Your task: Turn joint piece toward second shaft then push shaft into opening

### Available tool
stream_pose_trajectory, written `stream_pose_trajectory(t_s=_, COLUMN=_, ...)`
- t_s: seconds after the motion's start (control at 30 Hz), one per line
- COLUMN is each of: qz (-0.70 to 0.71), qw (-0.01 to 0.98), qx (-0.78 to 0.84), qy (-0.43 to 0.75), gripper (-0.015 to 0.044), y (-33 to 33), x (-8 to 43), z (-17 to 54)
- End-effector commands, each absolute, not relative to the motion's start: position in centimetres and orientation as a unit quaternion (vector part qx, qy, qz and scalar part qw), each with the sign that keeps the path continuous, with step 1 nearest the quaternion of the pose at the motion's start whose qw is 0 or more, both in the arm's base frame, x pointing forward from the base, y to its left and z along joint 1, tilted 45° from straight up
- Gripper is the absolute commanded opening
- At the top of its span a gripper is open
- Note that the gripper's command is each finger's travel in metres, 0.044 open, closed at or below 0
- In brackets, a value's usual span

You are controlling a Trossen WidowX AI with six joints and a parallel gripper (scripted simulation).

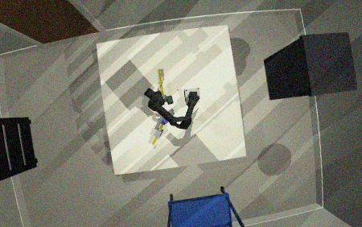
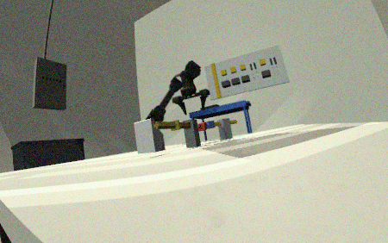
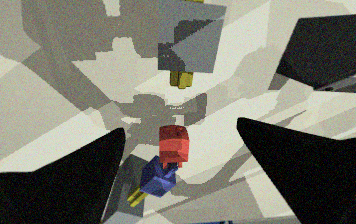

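The red joint piece (image 2: 202, 127) (image 3: 174, 144) is hinged to a blue part (image 1: 163, 121) (image 2: 210, 125) (image 3: 158, 176) on the first yellow shaft (image 1: 154, 141) (image 2: 234, 122) (image 3: 136, 196), held by a grey block (image 2: 225, 128). In the wrist view the red piece is turned from the first shaft and faces roughly toward the second shaft (image 1: 160, 81) (image 2: 172, 125) (image 3: 181, 80); its opening is not clear. A gap separates them. The second shaft passes through its grey block (image 2: 192, 134) (image 3: 192, 42). My gripper (image 2: 194, 111) (image 3: 182, 127) is open and empty above the joint, its fingers either side of it in the wrist view.
A pale block (image 2: 145, 136) stands under the arm. The arm's base (image 1: 193, 95) is beside the shafts on the pale table top (image 1: 217, 137). A blue chair (image 1: 200, 211), a dark cabinet (image 1: 330, 62) and a black rack (image 1: 16, 146) are off the table.
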State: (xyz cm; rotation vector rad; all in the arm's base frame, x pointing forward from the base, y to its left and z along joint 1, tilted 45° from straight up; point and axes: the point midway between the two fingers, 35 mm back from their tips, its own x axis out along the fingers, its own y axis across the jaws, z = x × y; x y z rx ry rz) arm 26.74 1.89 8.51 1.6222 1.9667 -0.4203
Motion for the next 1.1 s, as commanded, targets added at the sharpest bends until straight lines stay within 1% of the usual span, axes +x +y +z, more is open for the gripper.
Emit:
stream_pose_trajectory(t_s=0.0, qz=-0.182, qw=0.247, qx=0.615, qy=0.726, gripper=0.0440, y=2.0, x=26.7, z=8.4)
stream_pose_trajectory(t_s=0.23, qz=-0.182, qw=0.247, qx=0.615, qy=0.726, gripper=0.0440, y=2.2, x=26.7, z=8.2)
stream_pose_trajectory(t_s=0.77, qz=-0.180, qw=0.246, qx=0.616, qy=0.727, gripper=0.0440, y=7.5, x=26.0, z=2.9)
stream_pose_trajectory(t_s=1.07, qz=-0.182, qw=0.247, qx=0.616, qy=0.726, gripper=0.0440, y=9.3, x=25.8, z=4.7)
